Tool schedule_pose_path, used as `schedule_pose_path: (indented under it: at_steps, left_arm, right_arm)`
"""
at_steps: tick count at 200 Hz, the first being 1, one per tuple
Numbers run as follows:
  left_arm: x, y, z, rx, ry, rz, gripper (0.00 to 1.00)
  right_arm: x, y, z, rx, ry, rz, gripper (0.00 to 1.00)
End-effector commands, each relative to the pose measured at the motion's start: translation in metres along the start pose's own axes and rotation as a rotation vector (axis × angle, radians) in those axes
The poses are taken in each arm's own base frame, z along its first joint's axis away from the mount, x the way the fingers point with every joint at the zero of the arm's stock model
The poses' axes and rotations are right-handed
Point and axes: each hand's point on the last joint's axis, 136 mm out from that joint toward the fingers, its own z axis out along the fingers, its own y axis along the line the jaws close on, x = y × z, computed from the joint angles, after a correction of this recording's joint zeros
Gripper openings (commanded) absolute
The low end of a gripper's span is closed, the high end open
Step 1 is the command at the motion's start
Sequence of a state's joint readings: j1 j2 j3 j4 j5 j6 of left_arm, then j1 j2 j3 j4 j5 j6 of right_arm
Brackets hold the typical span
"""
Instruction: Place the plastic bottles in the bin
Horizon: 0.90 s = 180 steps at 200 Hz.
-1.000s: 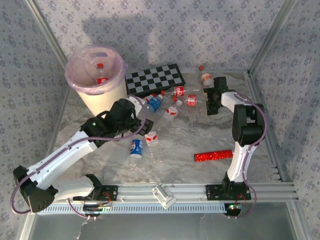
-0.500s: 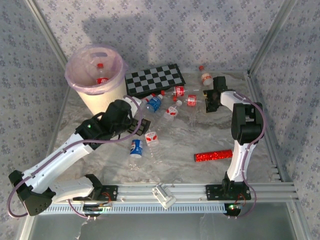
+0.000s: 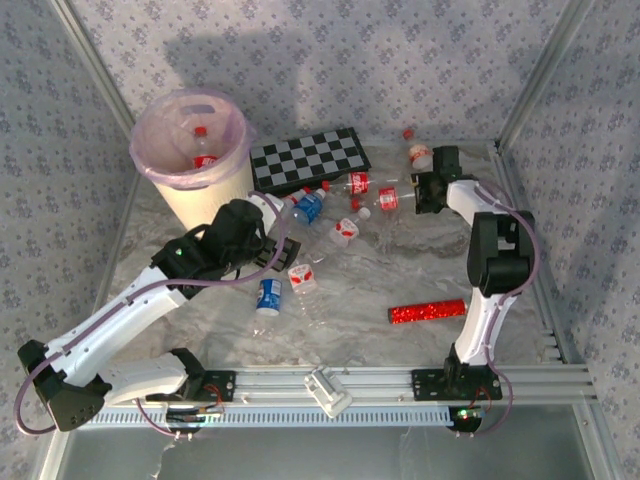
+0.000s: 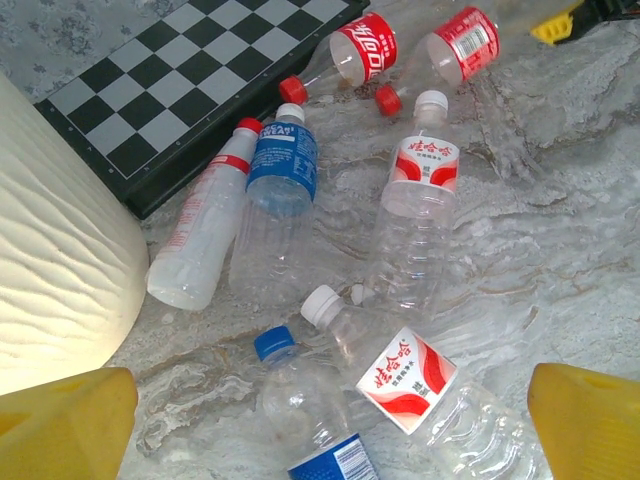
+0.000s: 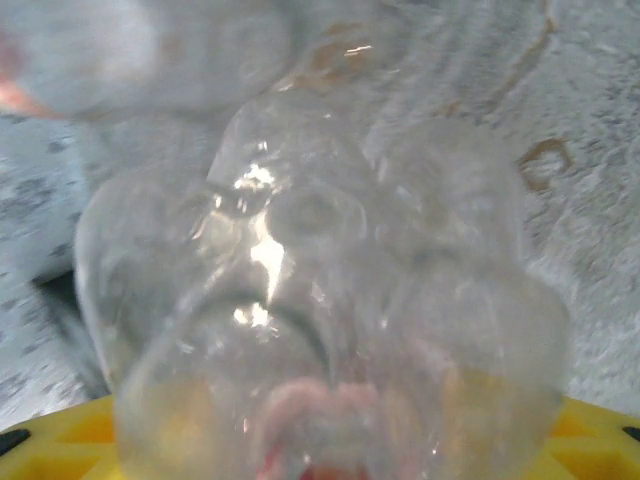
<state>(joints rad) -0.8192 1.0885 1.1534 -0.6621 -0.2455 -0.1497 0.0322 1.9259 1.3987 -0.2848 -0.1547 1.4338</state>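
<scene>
Plastic bottle [image 5: 320, 300] sat between right gripper [image 3: 420, 193] jaws (grip: couldn't tell) | left gripper [image 4: 320, 425] gaped wide | risk: slick round wall might squirt out

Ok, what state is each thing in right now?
Bin: upright, open-topped, pink liner in.
Bottle in bin: resting inside, red cap up.
Loose bottles: lying on their sides.
Left gripper: open, empty, above the loose bottles.
Right gripper: jaws around a clear bottle; grip unclear.
Checkerboard: lying flat beside the bin.
Red tube: lying flat, apart from the bottles.
</scene>
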Motion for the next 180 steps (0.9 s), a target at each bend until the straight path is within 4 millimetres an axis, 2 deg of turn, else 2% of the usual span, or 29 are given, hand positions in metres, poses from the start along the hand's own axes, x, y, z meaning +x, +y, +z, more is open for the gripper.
schedule_pose_path:
  at_steps: [1, 26, 46, 56, 84, 126, 128, 135, 180]
  left_arm:
    - [-0.021, -0.008, -0.011, 0.05, -0.047, 0.001, 1.0]
    - [-0.03, -0.019, -0.009, 0.104, -0.061, -0.011, 1.0]
    - [-0.038, -0.031, -0.006, 0.166, -0.074, -0.022, 1.0]
    - [-0.043, -0.039, -0.005, 0.205, -0.081, -0.025, 1.0]
    - [-0.052, -0.057, 0.0, 0.292, -0.089, -0.027, 1.0]
    - [-0.058, -0.089, 0.011, 0.448, -0.071, -0.002, 1.0]
    - [-0.059, -0.09, 0.012, 0.455, -0.07, -0.002, 1.0]
    - [-0.058, -0.096, 0.015, 0.478, -0.058, 0.001, 1.0]
    - [-0.048, -0.136, 0.033, 0.633, 0.001, 0.029, 1.0]
  right_arm:
    - [0.0, 0.023, -0.044, -0.082, -0.021, -0.069, 0.62]
    - [0.002, 0.029, -0.079, -0.135, -0.047, -0.147, 0.57]
    - [0.008, 0.031, -0.105, -0.181, -0.057, -0.243, 0.39]
    - [0.011, 0.028, -0.117, -0.185, -0.059, -0.299, 0.35]
    - [0.029, 0.021, -0.151, -0.202, -0.018, -0.529, 0.33]
    - [0.087, 0.007, -0.187, -0.347, 0.229, -0.842, 0.29]
    - [0.09, -0.002, -0.183, -0.335, 0.254, -0.839, 0.29]
    - [0.099, -0.009, -0.185, -0.346, 0.291, -0.876, 0.28]
    - [0.151, -0.029, -0.209, -0.48, 0.427, -1.05, 0.26]
